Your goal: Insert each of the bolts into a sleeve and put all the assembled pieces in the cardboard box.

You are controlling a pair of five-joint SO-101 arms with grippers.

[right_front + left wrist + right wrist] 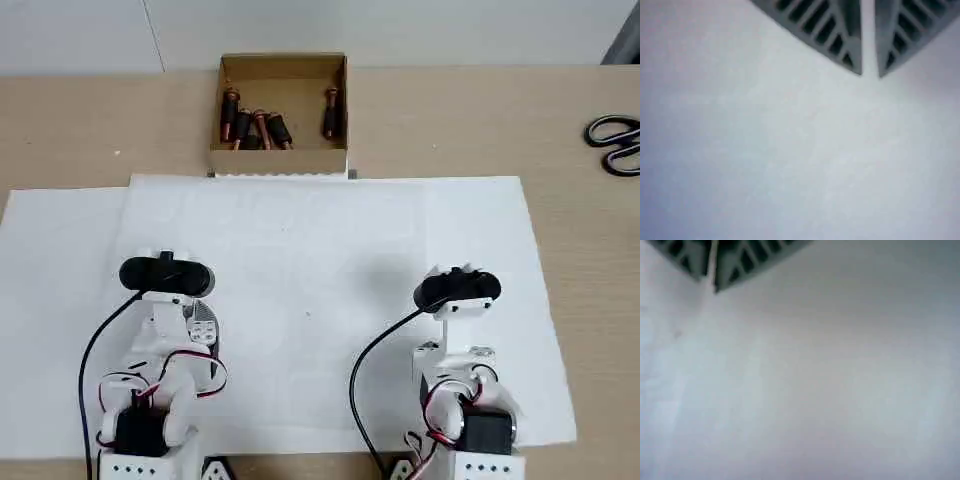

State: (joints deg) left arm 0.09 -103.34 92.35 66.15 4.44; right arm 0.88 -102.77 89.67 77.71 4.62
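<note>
Bolts seated in sleeves, the assembled pieces [255, 128], lie inside the cardboard box [283, 160], which stands at the far edge of the worktop [80, 120], touching the far edge of the white paper sheet [320, 260]. One piece [330, 110] lies apart from the cluster, by the opposite wall of the box. The left gripper [870, 74] has its fingers pressed almost together, with a thin slit between them, and pinches nothing. The right gripper [711, 285] is in the same state. Both hang over bare paper. The two arms sit folded at the near edge of the worktop, well apart from the box. Judgement: insertion and placement appear complete, and the step in hand is parking. Park with the arms low and clear of the box, then confirm that each bolt is fully seated, which cannot be told from here. Scissors [615, 140] lie near the far right corner, outside the work area.
</note>
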